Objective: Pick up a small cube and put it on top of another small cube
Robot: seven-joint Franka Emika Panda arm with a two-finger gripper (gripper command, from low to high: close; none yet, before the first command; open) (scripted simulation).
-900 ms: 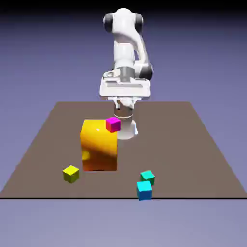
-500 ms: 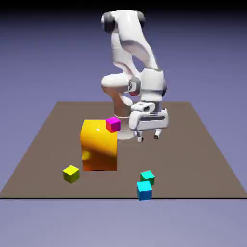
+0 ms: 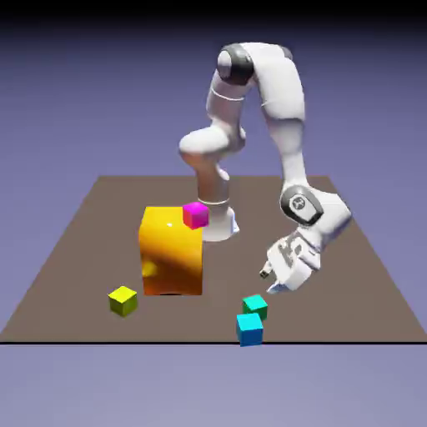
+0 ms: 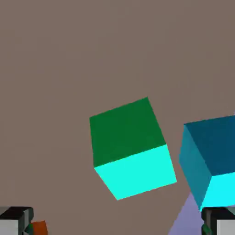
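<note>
1. Exterior view: the claw hung tilted above the table, its fingertips angled down toward the exterior view's left. The arm arched over to it from the base.
2. The claw was open, with nothing between its fingers. In the hand view its two tips stood wide apart along the bottom edge.
3. The teal-green cube sat on the table near the claw, below its fingertips in the exterior view and apart from them. The hand view showed it large, between the lines of the two fingers and farther out than the tips.
4. The cyan-blue cube was just beside the teal-green one, a little farther from the claw in the exterior view.
5. The magenta cube was well apart from the claw, toward the exterior view's left, overlapping the upper corner of the orange block; whether the two touched could not be told.
6. The yellow-green cube lay farthest from the claw, beyond the block on that same side.
</note>
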